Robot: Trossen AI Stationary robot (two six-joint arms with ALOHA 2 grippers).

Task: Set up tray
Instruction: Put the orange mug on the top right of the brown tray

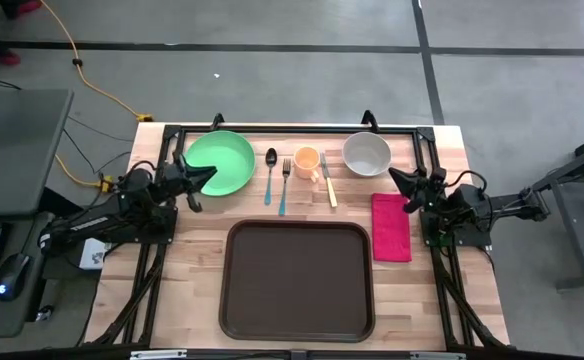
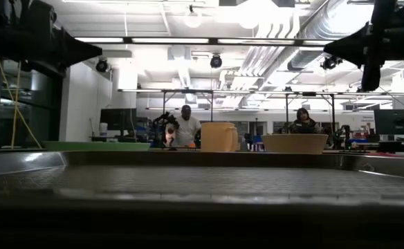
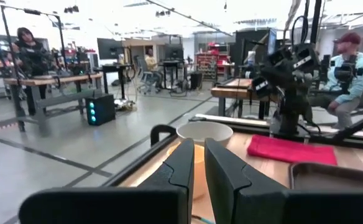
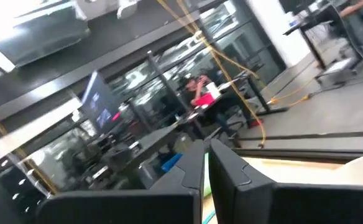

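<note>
The left tool (image 1: pixel 208 176) sits at the near edge of the round green plastic plate (image 1: pixel 222 160), its fingers (image 3: pixel 183 167) nearly together and holding nothing. Next along the light wooden table (image 1: pixel 187 270) come a blue-handled spoon (image 1: pixel 270 174), a fork (image 1: pixel 284 184), an orange plastic cup (image 1: pixel 307 161), a knife (image 1: pixel 328 180) and a white bowl (image 1: pixel 366 153). The large dark brown rectangular plastic tray (image 1: pixel 297 280) lies nearer (bare inside). A folded red cloth napkin (image 1: pixel 391 227) lies beside it, then the right tool (image 1: pixel 396 180), also closed and empty.

A pale wooden surface (image 1: pixel 187 262) carries the brown tray (image 1: pixel 297 280), green plate (image 1: pixel 222 162), spoon (image 1: pixel 270 173), fork (image 1: pixel 284 186), cup (image 1: pixel 307 161), knife (image 1: pixel 329 181), bowl (image 1: pixel 366 153) and red napkin (image 1: pixel 391 227).
</note>
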